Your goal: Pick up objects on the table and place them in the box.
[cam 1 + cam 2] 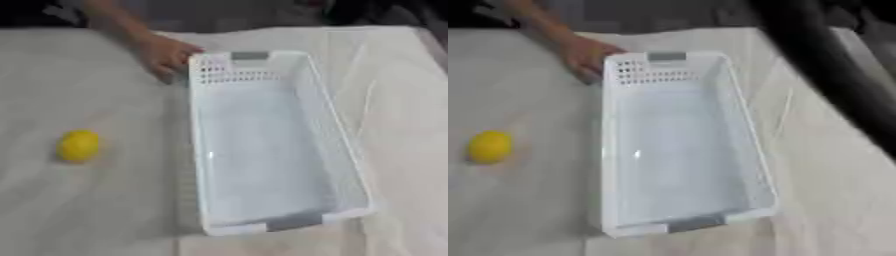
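On cloth-draped table | round yellow object | perforated white plastic box, person's hand touching corner | robot fingers unseen

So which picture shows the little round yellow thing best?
The left eye view: the round yellow object lies well inside the picture, left of the white plastic box. The right eye view shows it whole too, but near the left edge.

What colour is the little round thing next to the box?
Yellow. The small round object lies on the table left of the white box, best seen in the left eye view.
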`<state>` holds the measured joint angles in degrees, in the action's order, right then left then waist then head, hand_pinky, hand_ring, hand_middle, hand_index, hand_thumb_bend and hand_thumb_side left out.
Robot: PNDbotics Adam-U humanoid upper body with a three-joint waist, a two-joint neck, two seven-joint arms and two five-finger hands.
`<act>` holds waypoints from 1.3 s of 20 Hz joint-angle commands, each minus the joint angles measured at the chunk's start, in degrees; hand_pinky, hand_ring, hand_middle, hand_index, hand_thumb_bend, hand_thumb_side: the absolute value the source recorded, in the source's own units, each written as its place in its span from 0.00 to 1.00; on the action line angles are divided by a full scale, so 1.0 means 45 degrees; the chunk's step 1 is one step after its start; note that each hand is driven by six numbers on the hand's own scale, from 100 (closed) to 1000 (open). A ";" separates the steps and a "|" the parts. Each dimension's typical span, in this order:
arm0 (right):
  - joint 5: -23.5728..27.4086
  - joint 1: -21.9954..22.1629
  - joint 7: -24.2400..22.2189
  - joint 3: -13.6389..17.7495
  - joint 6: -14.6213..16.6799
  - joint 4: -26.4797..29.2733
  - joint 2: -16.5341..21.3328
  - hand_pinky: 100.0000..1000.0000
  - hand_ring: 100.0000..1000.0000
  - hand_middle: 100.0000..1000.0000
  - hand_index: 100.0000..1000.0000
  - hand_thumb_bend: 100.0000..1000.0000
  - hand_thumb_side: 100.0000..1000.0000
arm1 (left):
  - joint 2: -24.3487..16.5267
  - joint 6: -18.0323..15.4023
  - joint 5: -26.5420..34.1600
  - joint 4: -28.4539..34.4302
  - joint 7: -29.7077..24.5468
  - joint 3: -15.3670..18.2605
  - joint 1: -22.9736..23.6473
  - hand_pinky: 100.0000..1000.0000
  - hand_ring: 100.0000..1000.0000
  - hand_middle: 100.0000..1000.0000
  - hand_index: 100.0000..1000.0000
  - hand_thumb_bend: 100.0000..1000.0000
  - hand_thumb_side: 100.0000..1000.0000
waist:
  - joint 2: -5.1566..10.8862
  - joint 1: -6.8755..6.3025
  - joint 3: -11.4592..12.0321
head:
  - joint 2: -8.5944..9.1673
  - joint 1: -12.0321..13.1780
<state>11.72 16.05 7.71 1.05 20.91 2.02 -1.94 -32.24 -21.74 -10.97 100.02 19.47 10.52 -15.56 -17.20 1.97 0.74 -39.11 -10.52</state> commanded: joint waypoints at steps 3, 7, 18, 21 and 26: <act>0.0405 -0.0032 0.0224 -0.0136 0.0276 -0.0426 0.0032 0.48 0.61 0.66 0.69 0.00 0.91 | -0.0284 0.0013 0.0042 0.0255 0.0062 0.0180 -0.0020 0.33 0.59 0.74 0.85 0.11 0.75 | 0.0094 0.0036 0.0031 | -0.0955 0.0196; 0.0568 -0.0084 0.0204 -0.0191 0.0394 -0.0446 0.0042 0.47 0.61 0.66 0.69 0.00 0.91 | -0.0203 0.0059 0.0016 0.0279 0.0140 0.0253 0.0052 0.33 0.58 0.74 0.84 0.11 0.76 | 0.0027 0.0069 0.0018 | -0.1103 0.0831; 0.0505 -0.0253 0.0527 -0.0242 0.0260 -0.0448 0.0125 0.46 0.59 0.64 0.69 0.00 0.91 | -0.1122 0.1760 -0.1858 0.0006 0.0069 0.0255 -0.0288 0.30 0.55 0.61 0.75 0.34 0.41 | -0.0242 -0.0073 -0.0005 | -0.1092 0.2290; 0.0447 -0.0240 0.0555 -0.0243 0.0253 -0.0448 0.0177 0.46 0.59 0.64 0.68 0.00 0.91 | -0.1658 0.2733 -0.3510 -0.0187 -0.0373 0.0000 -0.0736 0.30 0.54 0.59 0.73 0.40 0.37 | -0.0222 -0.0127 -0.0070 | -0.1038 0.2341; 0.0336 -0.0214 0.0586 -0.0245 0.0255 -0.0448 0.0241 0.46 0.59 0.64 0.68 0.00 0.91 | -0.2157 0.3495 -0.5376 -0.0713 -0.1402 -0.0780 -0.1979 0.28 0.53 0.58 0.72 0.53 0.36 | -0.0191 -0.0178 -0.0195 | -0.0981 0.2331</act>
<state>13.51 14.40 10.14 0.05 22.08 0.86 -1.83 -39.61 -6.75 -33.28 96.73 14.03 7.47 -23.65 -18.80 1.52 -0.18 -44.27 -0.48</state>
